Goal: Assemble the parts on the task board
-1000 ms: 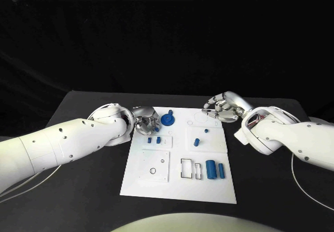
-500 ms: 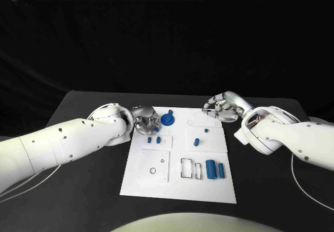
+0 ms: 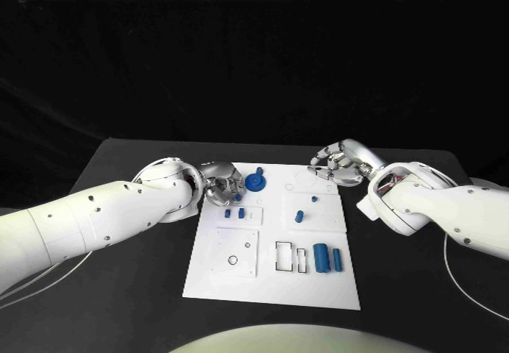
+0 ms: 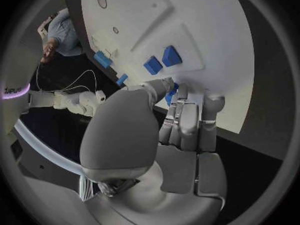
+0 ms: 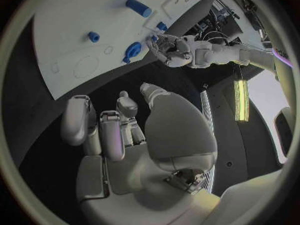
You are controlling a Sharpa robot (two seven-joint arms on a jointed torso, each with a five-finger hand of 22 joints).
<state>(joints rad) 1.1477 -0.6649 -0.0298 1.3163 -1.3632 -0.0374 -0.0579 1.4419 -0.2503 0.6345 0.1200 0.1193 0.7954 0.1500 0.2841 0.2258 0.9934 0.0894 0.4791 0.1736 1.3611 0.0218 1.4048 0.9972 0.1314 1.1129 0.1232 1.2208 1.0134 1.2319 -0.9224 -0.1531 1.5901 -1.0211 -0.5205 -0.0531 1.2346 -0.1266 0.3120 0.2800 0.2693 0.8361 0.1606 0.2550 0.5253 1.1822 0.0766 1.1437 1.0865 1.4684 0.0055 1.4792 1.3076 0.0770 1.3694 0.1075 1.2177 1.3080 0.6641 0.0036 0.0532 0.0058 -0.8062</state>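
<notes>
Black cloth backs the scene, and the black surface [image 3: 127, 294] carries the white task board [image 3: 278, 279] at its middle. From the head view the board shows its whole layout: a blue knob-shaped part [image 3: 254, 180] near its far left corner, two small blue blocks [image 3: 235, 213] side by side below it, a small blue peg [image 3: 299, 216] toward the middle, and two blue cylinders [image 3: 328, 259] lying beside open rectangular slots near the right edge.

The left hand [image 3: 221, 184] sits at the board's far left edge, just beside the knob-shaped part. Its wrist view brings what the head view cannot: the fingers [image 4: 187, 120] lie close together and reach onto the board's edge, with a scrap of blue showing between thumb and fingers. Whether that blue piece is pinched or merely lies behind the fingertips cannot be told. The two blocks lie just beyond the fingertips in this view.

The right hand [image 3: 340, 163] hovers over the board's far right corner. Its wrist view shows the fingers [image 5: 106, 130] loosely curled, apart from the thumb, holding nothing, well above the board. That same view catches the left hand across the board, beside the knob.
</notes>
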